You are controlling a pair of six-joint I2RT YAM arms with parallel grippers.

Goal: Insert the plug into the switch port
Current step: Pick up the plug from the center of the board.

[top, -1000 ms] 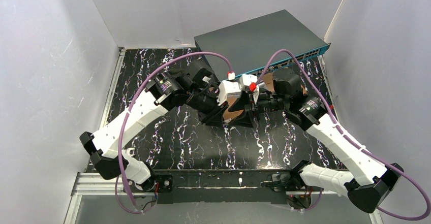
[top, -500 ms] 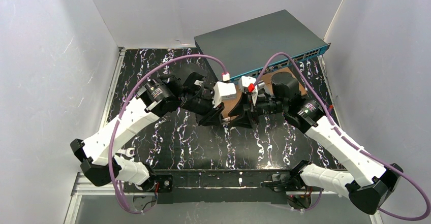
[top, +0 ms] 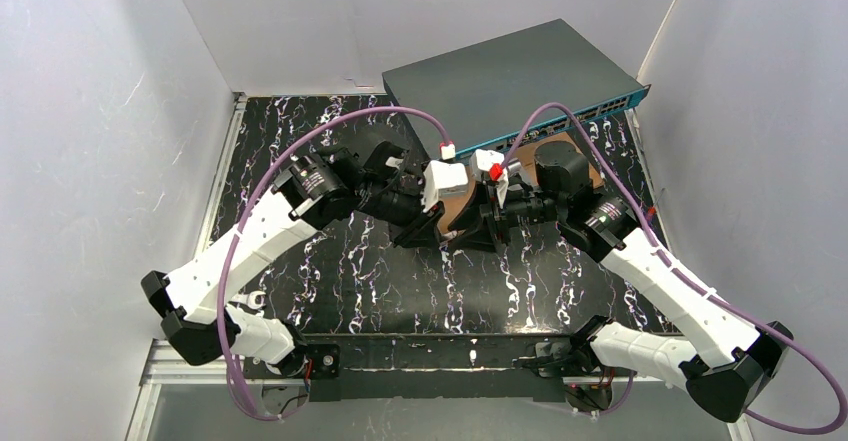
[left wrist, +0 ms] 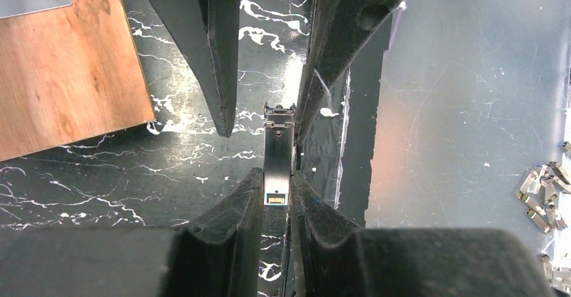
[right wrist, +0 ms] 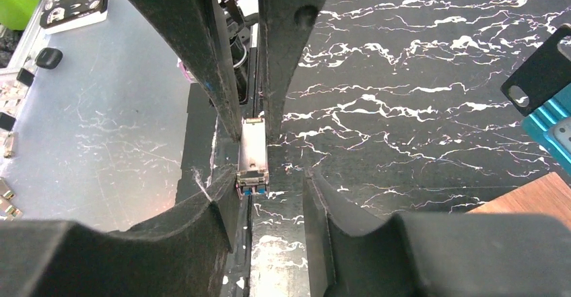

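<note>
At the near edge: you see both arm bases bolted side by side; the arms reach forward and inward over the black marbled worktop (top: 350, 281).
Left end effector (left wrist: 275, 176): narrow. Its two fingers press on both sides of the plug (left wrist: 277, 155), so you are holding it on this side.
Plug position: it is a small silver metal module, lifted above the worktop, lying between the two end effectors at the middle of the scene. In the top view the fingers hide it.
Right end effector (right wrist: 269, 179): half wide, placed around the other end of the plug (right wrist: 252, 152). One finger touches its side and the other finger stands apart with a gap, so it has no grip.
Wooden board (top: 570, 149): brown, flat on the worktop, just behind the end effectors and partly under the right arm.
Switch (top: 510, 76): dark grey box at the far side, right of centre, turned at an angle. Its teal front strip with sockets faces the arms, just beyond the board. The plug is apart from this strip, in front of it.
Cables (top: 330, 126): purple, one arching over each arm.
</note>
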